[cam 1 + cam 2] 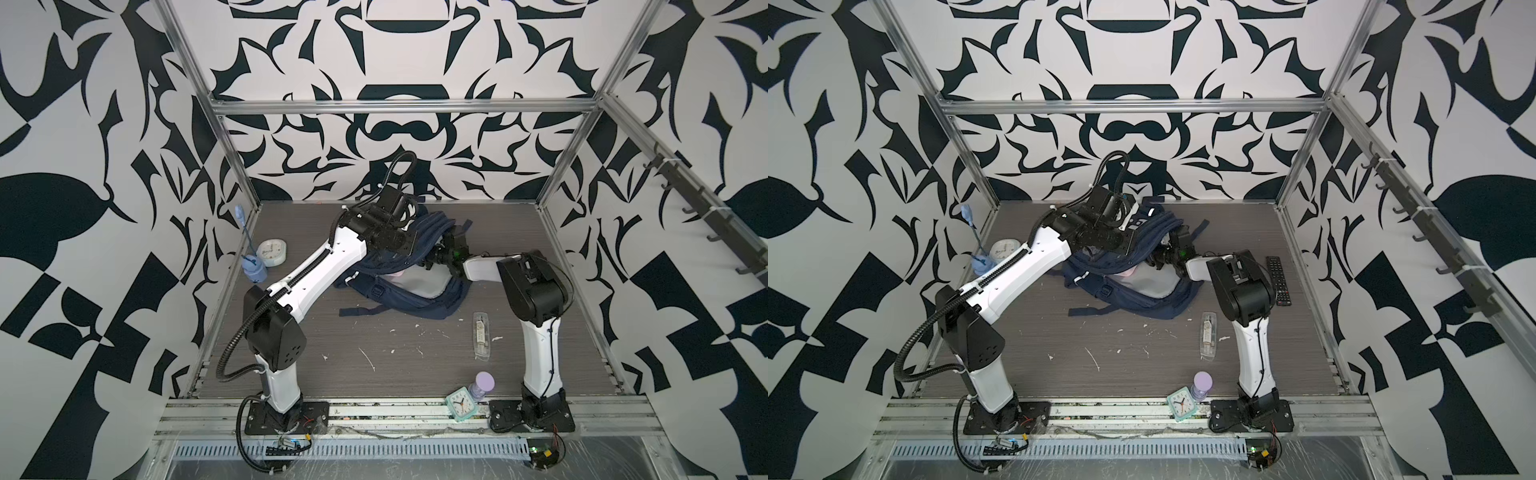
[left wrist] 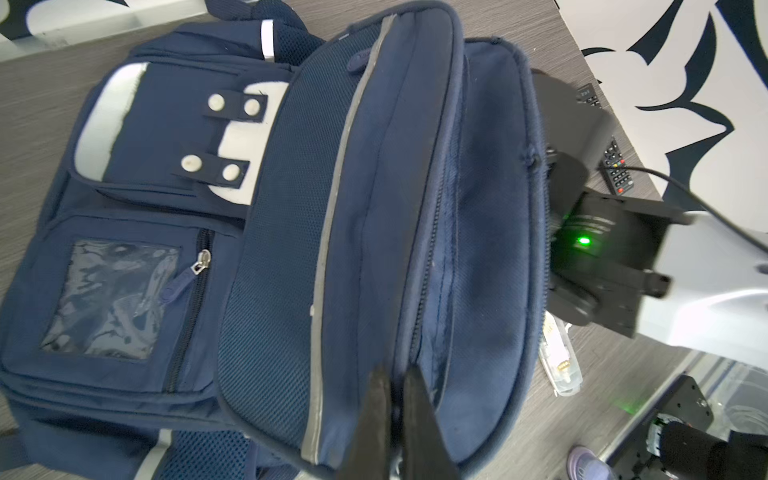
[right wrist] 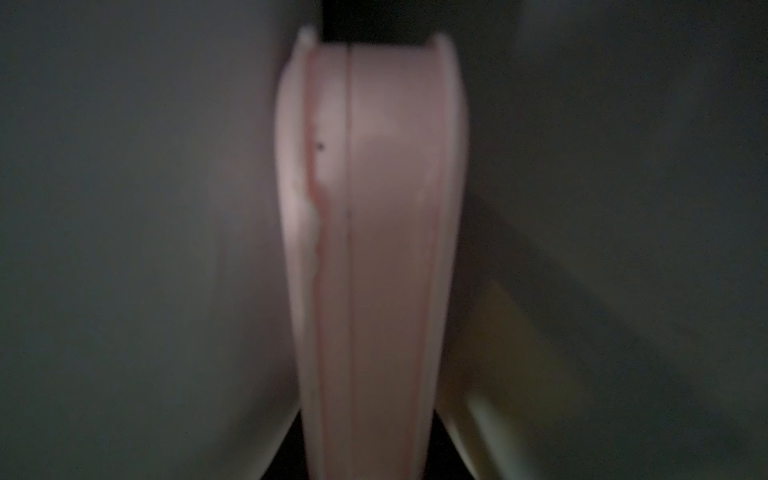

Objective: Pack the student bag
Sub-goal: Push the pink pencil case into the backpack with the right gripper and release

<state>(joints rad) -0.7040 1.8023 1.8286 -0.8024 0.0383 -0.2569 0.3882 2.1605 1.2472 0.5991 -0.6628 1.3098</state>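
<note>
Student bag (image 1: 409, 291): lies toward the far edge of the table (image 1: 374, 349), about midway along it, main compartment unzipped and gaping; packing is under way and, by my judgement, far from finished; left fingers (image 2: 374, 424): clenched on the rim of the opening, holding it up; right fingers (image 3: 286, 461): reached inside the bag, grasping a pink flat item (image 3: 374, 249), not yet let go; unpacked on the table: white round clock (image 1: 271, 252) and lilac-blue brush holder (image 1: 254, 272) by the left edge; remote control (image 1: 1278, 280) by the right edge; clear packet (image 1: 482, 334) right of centre; teal alarm clock (image 1: 460, 404) and lilac-capped bottle (image 1: 482, 384) at the near edge; other contents of the bag: cannot tell, the interior is dim and blurred; left to do, as judged: release the pink item, load the six loose things, close the zip.
</note>
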